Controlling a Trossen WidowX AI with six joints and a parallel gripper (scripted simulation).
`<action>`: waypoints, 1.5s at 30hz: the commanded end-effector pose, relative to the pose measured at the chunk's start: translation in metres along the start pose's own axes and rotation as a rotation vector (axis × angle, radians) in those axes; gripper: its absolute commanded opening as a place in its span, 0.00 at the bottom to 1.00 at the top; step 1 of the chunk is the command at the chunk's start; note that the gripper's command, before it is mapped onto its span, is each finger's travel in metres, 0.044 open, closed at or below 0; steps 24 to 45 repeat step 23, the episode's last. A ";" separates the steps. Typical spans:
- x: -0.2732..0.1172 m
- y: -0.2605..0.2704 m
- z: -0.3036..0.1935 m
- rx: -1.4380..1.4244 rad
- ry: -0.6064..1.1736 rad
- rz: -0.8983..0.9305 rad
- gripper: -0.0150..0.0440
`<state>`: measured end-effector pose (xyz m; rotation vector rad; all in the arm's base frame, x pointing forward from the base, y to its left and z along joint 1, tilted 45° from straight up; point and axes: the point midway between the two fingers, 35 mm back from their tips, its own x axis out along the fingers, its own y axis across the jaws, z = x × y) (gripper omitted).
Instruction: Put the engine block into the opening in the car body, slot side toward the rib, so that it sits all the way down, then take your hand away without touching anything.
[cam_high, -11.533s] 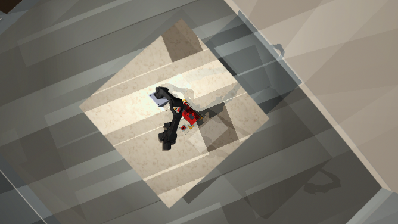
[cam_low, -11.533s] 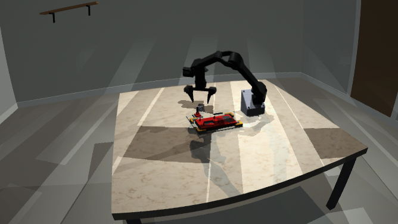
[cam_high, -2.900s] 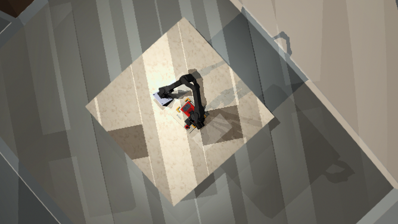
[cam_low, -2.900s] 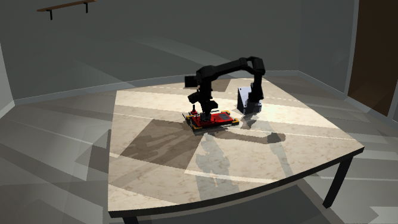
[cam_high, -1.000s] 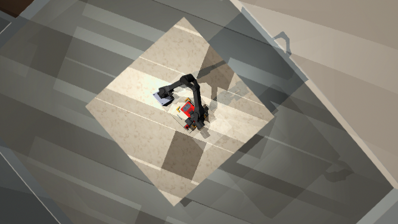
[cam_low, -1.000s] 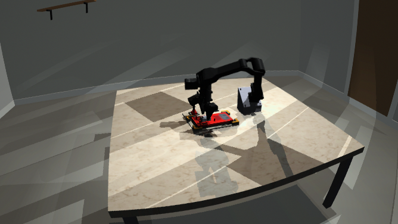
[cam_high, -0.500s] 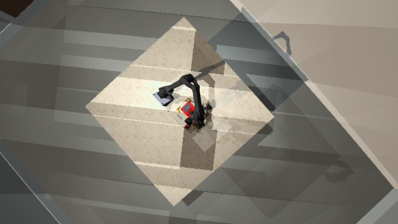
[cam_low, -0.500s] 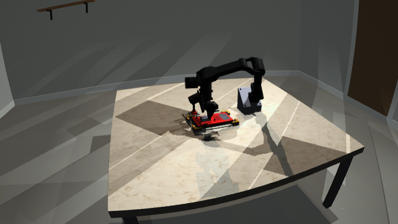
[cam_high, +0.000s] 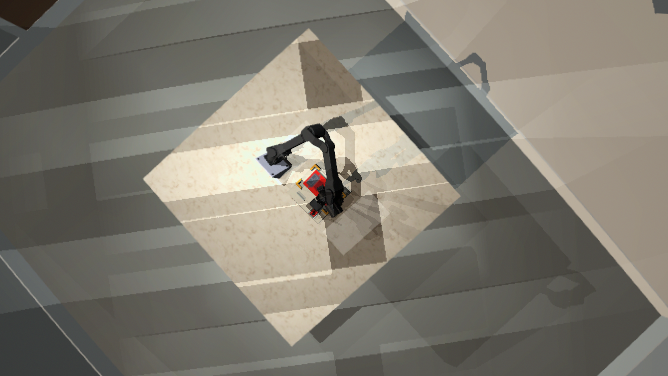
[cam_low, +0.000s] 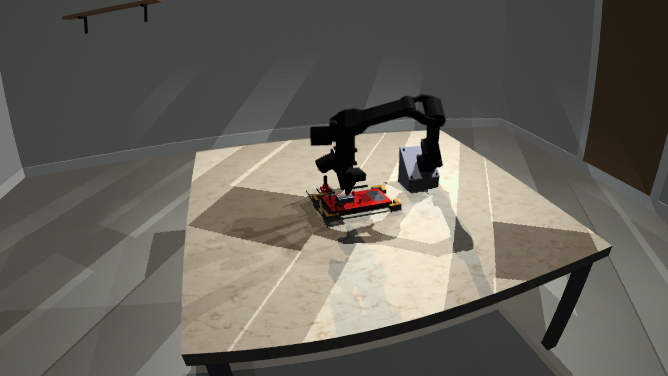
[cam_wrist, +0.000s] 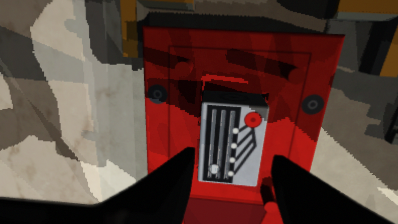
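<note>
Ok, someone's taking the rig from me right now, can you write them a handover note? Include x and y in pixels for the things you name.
Gripper (cam_low: 347, 193) (cam_wrist: 233, 159): open, fingers on either side of the engine block (cam_low: 344, 200) (cam_wrist: 232, 145), a gap showing at each side.
Block: at the opening in the red car body (cam_high: 308, 184) (cam_low: 364, 202) (cam_wrist: 292, 137), released.
Unsure: full depth, and whether the slot side faces the rib.
Left: check seating, press down if it looks proud, then lift away without touching anything.
</note>
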<state>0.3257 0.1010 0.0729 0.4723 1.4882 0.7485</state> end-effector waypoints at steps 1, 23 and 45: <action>-0.001 0.000 0.000 -0.003 0.000 0.001 0.42; -0.001 0.000 0.000 -0.003 0.000 0.001 0.25; -0.001 0.000 0.000 -0.003 0.000 0.001 0.25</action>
